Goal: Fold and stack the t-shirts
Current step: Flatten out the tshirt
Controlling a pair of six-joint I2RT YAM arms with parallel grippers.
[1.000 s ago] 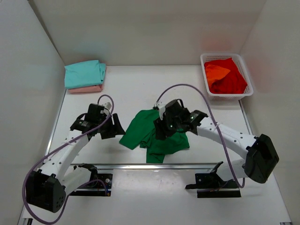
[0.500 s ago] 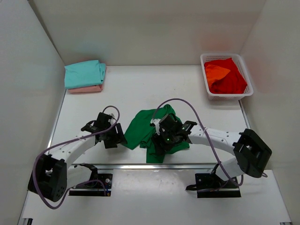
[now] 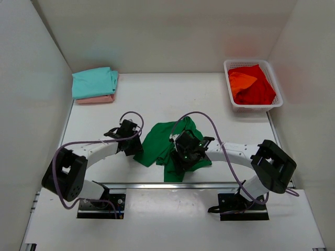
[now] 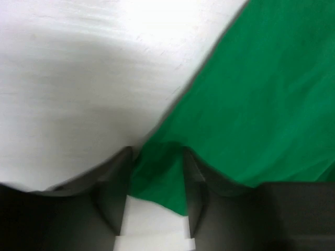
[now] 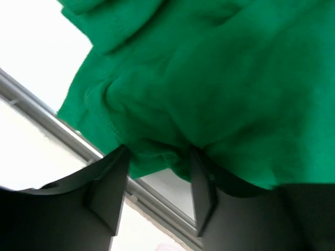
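A dark green t-shirt lies crumpled near the table's front edge. My left gripper is at its left corner. In the left wrist view the corner lies between my fingers, which stand a little apart with table showing between them. My right gripper is low over the shirt's front hem. In the right wrist view a bunched fold sits between my parted fingers. A folded teal shirt lies on a folded pale pink shirt at the back left. Red and orange shirts fill the basket.
The white lattice basket stands at the back right. A metal rail runs along the table's front edge, just below the green shirt; it also shows in the right wrist view. White walls close in the table on three sides.
Both grippers have come down, the right one also towards the front: the left to the green shirt's left corner, the right to its front hem. The shirt has not shifted.
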